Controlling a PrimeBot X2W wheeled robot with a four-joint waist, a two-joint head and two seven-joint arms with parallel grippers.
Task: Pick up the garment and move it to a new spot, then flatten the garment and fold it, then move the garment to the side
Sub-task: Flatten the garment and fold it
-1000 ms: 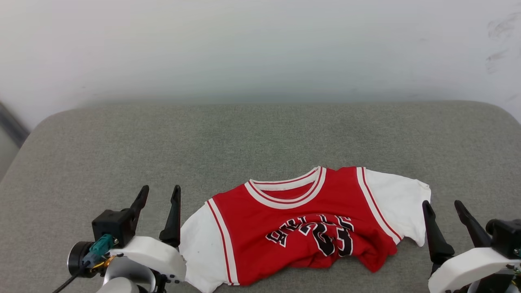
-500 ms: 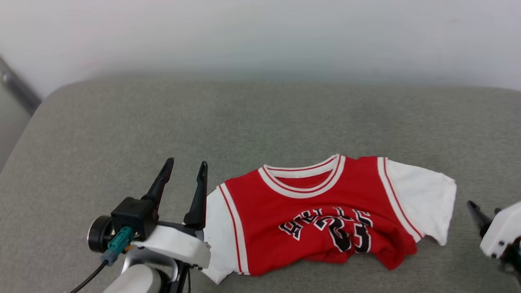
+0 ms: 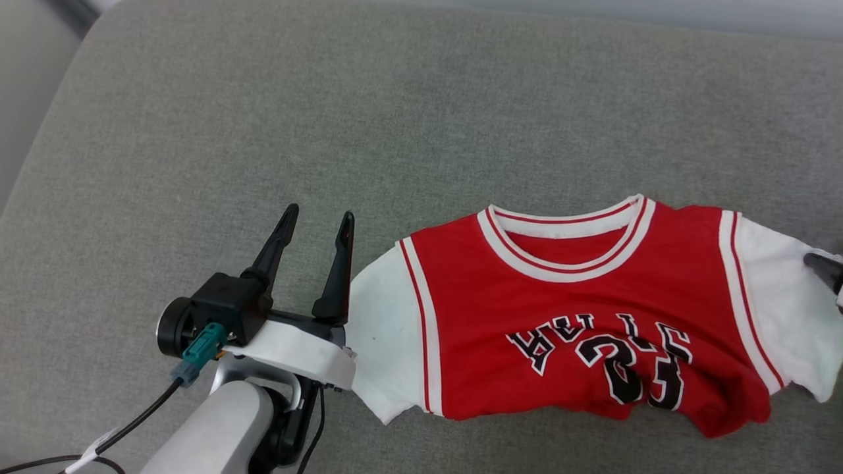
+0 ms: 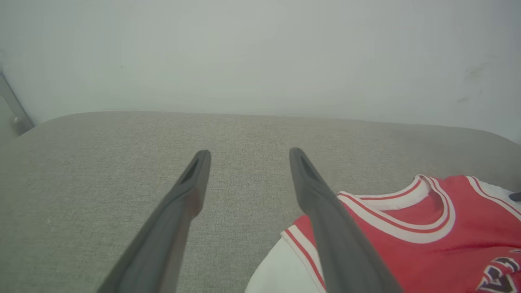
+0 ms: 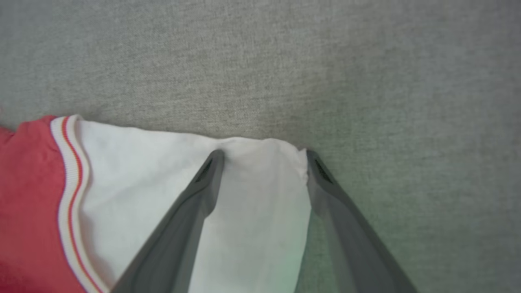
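The grey pad is set before a pale wall. The garment is laid front up on the pad's right half, collar away from the robot, with the lower body rumpled along the near edge. It is not lifted.

The left gripper is held with jaws spread and nothing between them, just beside the left sleeve. Its inner finger is close to the sleeve's edge, but contact cannot be told. The right gripper is also spread and is placed over the outer end of the right sleeve, one finger above the white cloth and the other at its outer corner. No fabric is pinched by either.

Step judged: the first pick-up, at the approach stage. Moving, flattening and folding are not yet begun.

Next move judged: each gripper is to be brought down until cloth lies between its fingers, then closed. The left gripper needs to be shifted toward the garment beforehand. Thin cloth is easily missed by a shallow pinch, so a fold should be gathered and both sides raised evenly.
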